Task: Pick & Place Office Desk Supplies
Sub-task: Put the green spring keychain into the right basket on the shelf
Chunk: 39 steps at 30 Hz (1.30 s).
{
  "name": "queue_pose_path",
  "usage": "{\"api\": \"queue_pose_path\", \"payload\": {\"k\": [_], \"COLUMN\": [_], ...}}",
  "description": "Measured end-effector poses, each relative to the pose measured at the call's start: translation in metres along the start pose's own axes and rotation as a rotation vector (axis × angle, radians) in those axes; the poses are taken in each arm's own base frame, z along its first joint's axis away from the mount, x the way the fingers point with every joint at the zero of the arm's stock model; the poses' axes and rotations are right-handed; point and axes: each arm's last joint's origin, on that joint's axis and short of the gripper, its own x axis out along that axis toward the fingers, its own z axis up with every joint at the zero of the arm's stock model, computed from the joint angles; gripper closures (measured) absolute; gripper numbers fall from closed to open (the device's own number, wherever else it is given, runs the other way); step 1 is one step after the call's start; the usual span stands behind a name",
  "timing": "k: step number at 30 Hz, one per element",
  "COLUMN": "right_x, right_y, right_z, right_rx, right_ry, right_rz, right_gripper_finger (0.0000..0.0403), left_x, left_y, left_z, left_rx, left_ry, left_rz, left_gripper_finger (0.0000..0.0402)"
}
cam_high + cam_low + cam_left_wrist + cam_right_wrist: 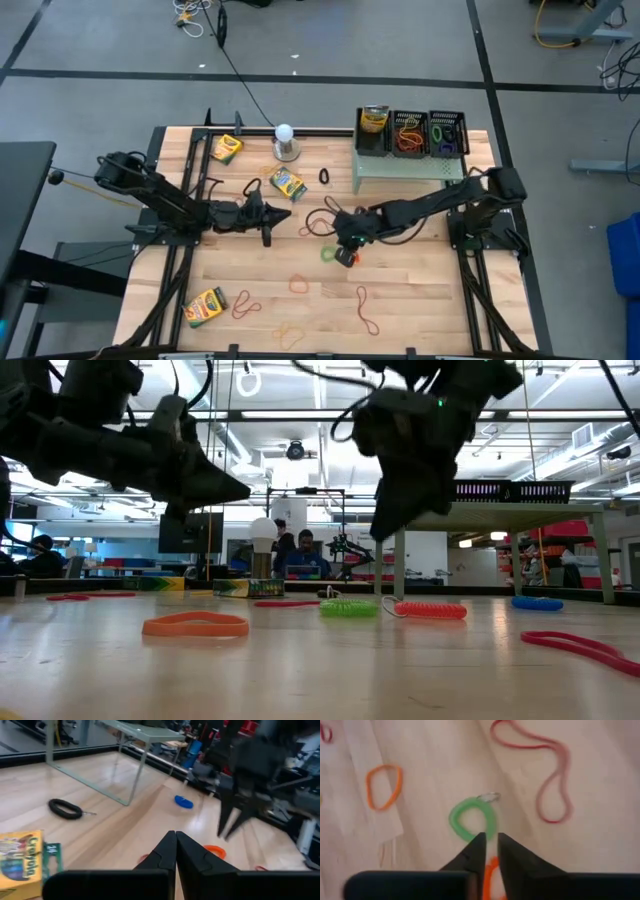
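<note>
My right gripper (490,844) hangs over the middle of the table, pointing steeply down, its fingers a narrow gap apart with nothing between them. Just past its tips a green coil loop (472,817) with a small metal ring lies flat on the wood. An orange coil (490,875) shows through the gap and lies on the table (430,610) below. My left gripper (176,840) is shut and empty. It points level above the table, left of centre (268,222). A crayon box (287,184) lies beyond it.
More crayon boxes (226,148) (206,306) lie far left and near left. Loose bands, orange (300,284) and red (368,310), lie near the front. A black coil (324,176) and white ball (285,132) sit farther back. Black baskets (409,132) stand on the pale green riser (405,168).
</note>
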Motion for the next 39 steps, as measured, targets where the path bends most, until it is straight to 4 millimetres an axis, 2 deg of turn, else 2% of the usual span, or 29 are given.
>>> {"api": "queue_pose_path", "payload": {"k": [6, 11, 16, 21, 27, 30, 33, 36, 39], "right_x": [0.031, 0.048, 0.065, 0.070, 0.067, 0.060, 0.039, 0.001, -0.048], "right_y": [0.001, -0.003, -0.003, -0.003, -0.006, -0.008, -0.010, -0.009, -0.013], "right_z": [-0.004, -0.008, -0.008, -0.008, -0.004, 0.002, 0.010, 0.019, 0.022], "right_rx": [-0.061, -0.087, -0.114, -0.115, -0.105, -0.085, -0.071, -0.063, -0.044], "right_ry": [0.044, 0.039, 0.011, 0.007, -0.009, -0.021, -0.049, -0.094, -0.141], "right_rz": [0.043, -0.019, 0.000, 0.011, 0.008, 0.026, 0.047, 0.065, 0.057], "right_gripper_finger": [0.0290, 0.0284, 0.0293, 0.0310, 0.0377, 0.0391, 0.0383, 0.0386, 0.0392], "left_x": [0.003, 0.005, 0.006, 0.006, 0.006, 0.006, 0.006, 0.006, 0.006], "left_y": [0.007, 0.012, 0.015, 0.015, 0.016, 0.016, 0.017, 0.017, 0.017], "left_z": [0.003, 0.004, 0.004, 0.003, 0.002, 0.001, 0.001, 0.000, -0.001], "left_rx": [-0.001, -0.002, 0.001, 0.004, -0.004, -0.021, -0.026, -0.024, -0.027], "left_ry": [-0.010, -0.014, -0.009, 0.002, 0.016, 0.019, 0.027, 0.035, 0.043], "left_rz": [0.039, 0.063, 0.079, 0.082, 0.092, 0.093, 0.098, 0.101, 0.103], "left_gripper_finger": [0.0391, 0.0391, 0.0391, 0.0391, 0.0390, 0.0390, 0.0390, 0.0390, 0.0390]}}
